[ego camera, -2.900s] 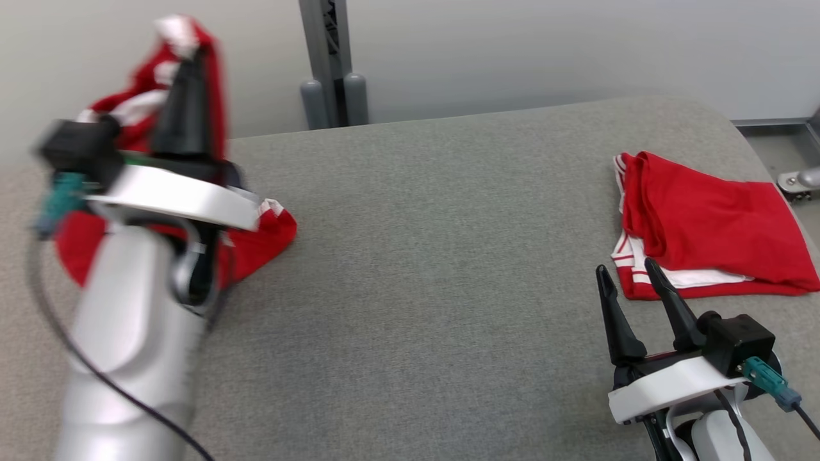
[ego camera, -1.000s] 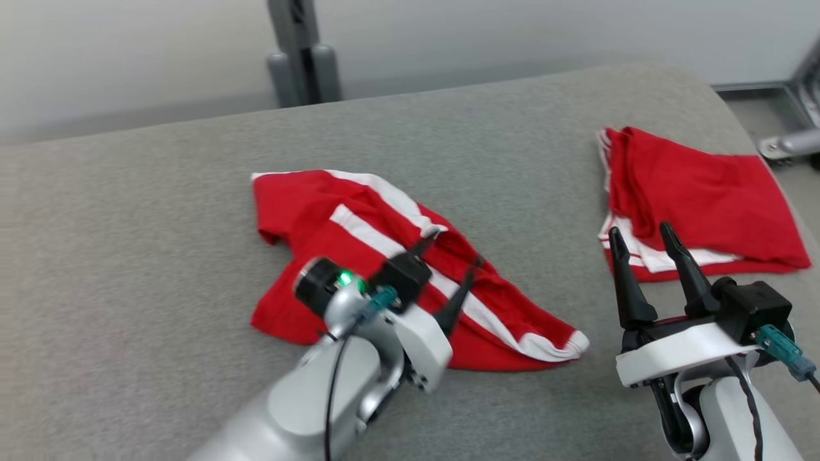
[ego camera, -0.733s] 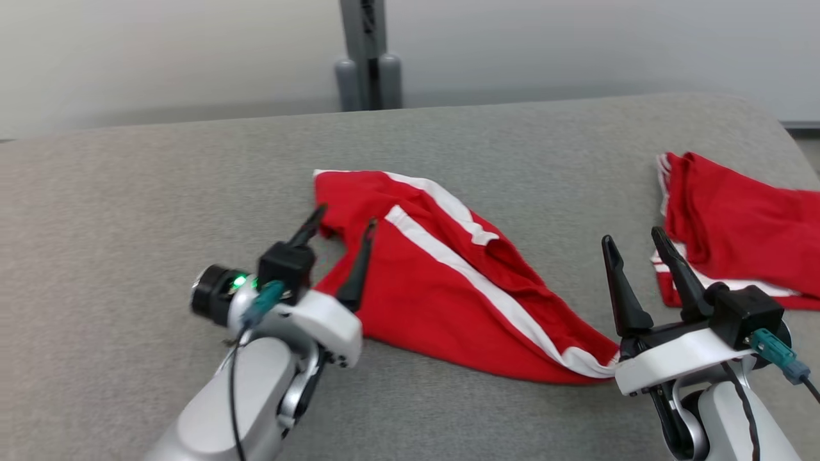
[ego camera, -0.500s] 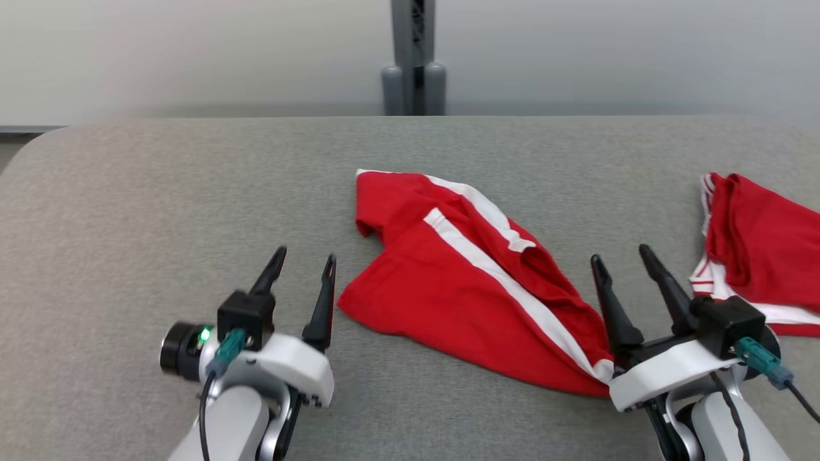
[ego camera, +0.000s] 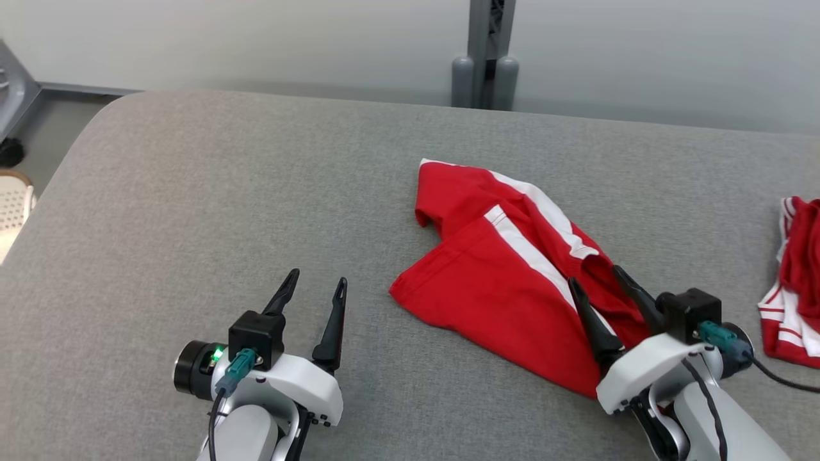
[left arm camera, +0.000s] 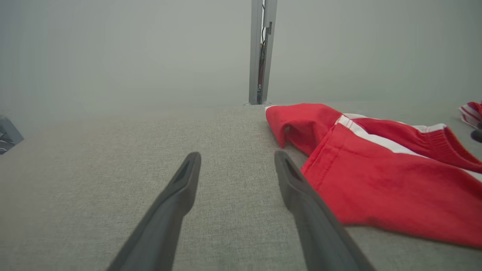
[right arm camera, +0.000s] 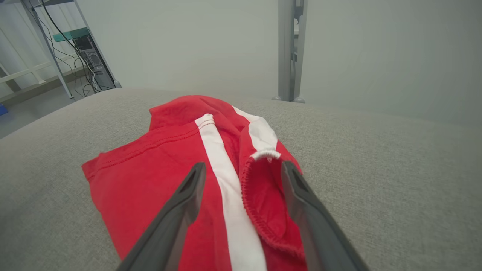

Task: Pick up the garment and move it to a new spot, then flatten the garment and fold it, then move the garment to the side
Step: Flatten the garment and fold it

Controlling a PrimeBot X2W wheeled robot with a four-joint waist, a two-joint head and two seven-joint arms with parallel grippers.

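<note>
The garment [ego camera: 506,282], red shorts with white side stripes, lies rumpled on the grey table [ego camera: 192,192], a little right of centre. My left gripper [ego camera: 318,276] stands open over bare table just left of the garment's near corner, touching nothing. In the left wrist view its fingers [left arm camera: 237,155] frame bare cloth surface, with the garment [left arm camera: 376,180] to their right. My right gripper [ego camera: 595,275] is open above the garment's near right end. In the right wrist view its fingers [right arm camera: 243,165] straddle the white stripe and elastic waistband of the garment [right arm camera: 158,165].
A second red and white garment [ego camera: 794,282] lies folded at the table's right edge. A grey post [ego camera: 485,57] stands behind the table's far edge. The rounded left corner of the table drops to the floor [ego camera: 57,121].
The left gripper carried the garment from the far left to the middle, let it go and drew back to its left. The right gripper now hangs over the garment's right end. The camera has turned left.
</note>
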